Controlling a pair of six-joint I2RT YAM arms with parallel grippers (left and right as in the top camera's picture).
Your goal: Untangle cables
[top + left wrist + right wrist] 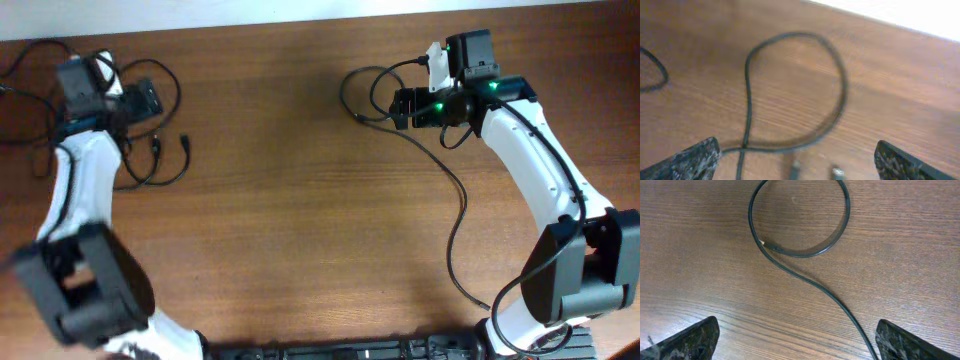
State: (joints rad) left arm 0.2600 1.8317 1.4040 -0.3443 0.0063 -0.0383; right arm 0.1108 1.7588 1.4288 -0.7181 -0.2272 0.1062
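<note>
A robotics lab bench being suggested, a wood-grain desk being flanked by two white robot arms, green lights being shown on one, loose black cables being spread across the desk.

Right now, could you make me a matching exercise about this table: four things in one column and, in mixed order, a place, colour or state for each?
Things:
1. left cables
2. right cable
3. right pincer
4. table

Descriptions:
a. open, holding nothing
b. brown wood
c. one loop with a long tail
d. several crossing loops on the left side

Pairs: 1-d, 2-c, 3-a, 4-b
</note>
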